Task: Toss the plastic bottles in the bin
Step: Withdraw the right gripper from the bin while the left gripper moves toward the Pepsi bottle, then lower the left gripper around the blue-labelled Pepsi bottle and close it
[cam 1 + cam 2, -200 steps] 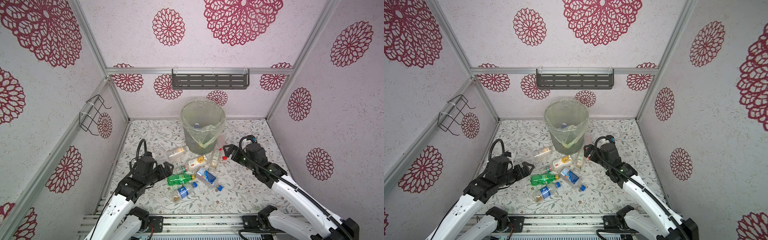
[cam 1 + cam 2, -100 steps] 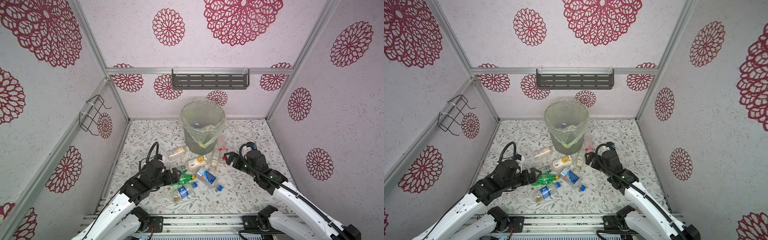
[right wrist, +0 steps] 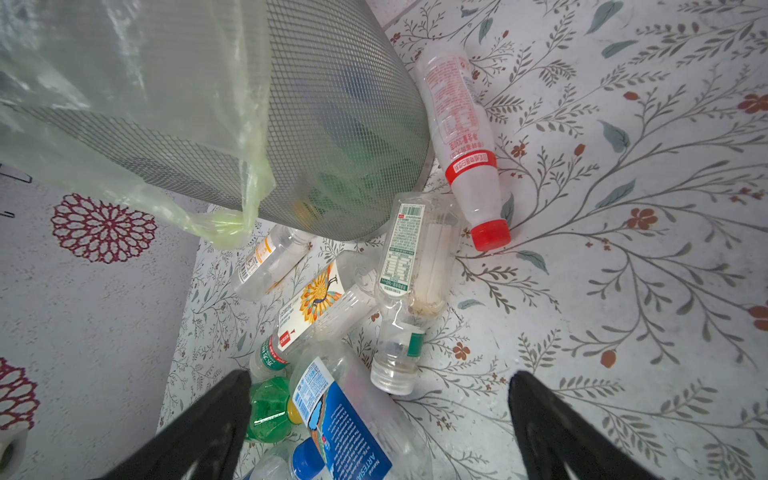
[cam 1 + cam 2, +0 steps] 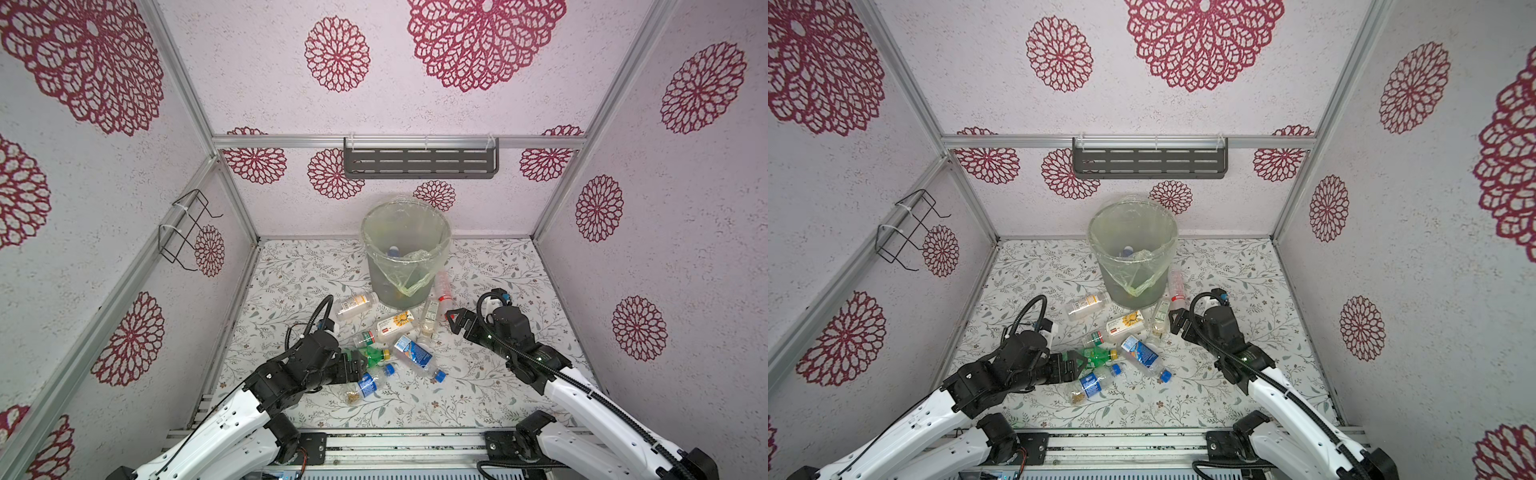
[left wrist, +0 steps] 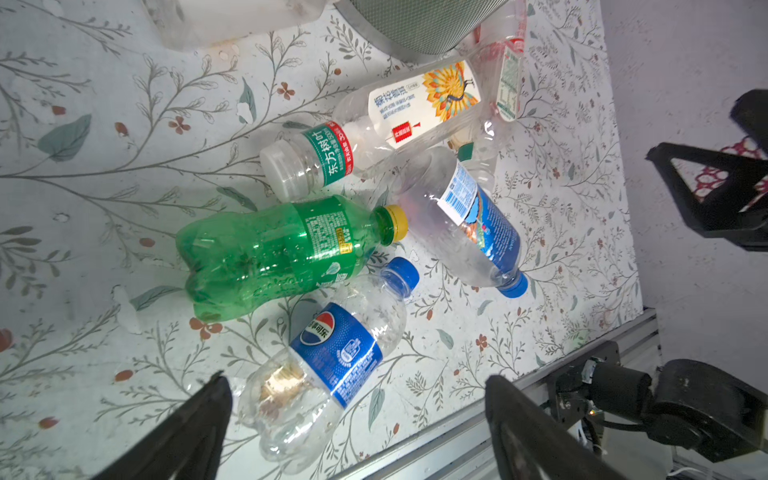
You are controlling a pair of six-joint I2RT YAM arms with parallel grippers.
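The bin [image 4: 386, 282] stands at the back middle with its yellowish bag; a blue-capped bottle [image 4: 393, 250] lies inside. Several plastic bottles lie in front of it: a green one [image 4: 374, 355] [image 5: 270, 253], a Pepsi-labelled one [image 4: 368, 384] [image 5: 332, 361], a blue-labelled clear one [image 4: 415, 353] [image 3: 349, 415], a flower-labelled one [image 4: 395, 324] and a red-capped one [image 4: 442, 286] [image 3: 461, 137]. My left gripper [image 4: 359, 365] [image 5: 357, 380] is open, low over the green and Pepsi bottles' bases, holding nothing. My right gripper [image 4: 457, 322] [image 3: 380, 374] is open and empty, just right of the pile.
A grey slotted shelf [image 4: 419, 163] hangs on the back wall above the bin. A black wire rack [image 4: 187, 228] juts from the left wall. An aluminium rail [image 4: 395, 440] runs along the floor's front edge, and patterned walls close three sides.
My left arm has drawn back and to the right, bringing its open gripper up to the green bottle. My right gripper has dropped slightly toward the pile. No bottle has moved.
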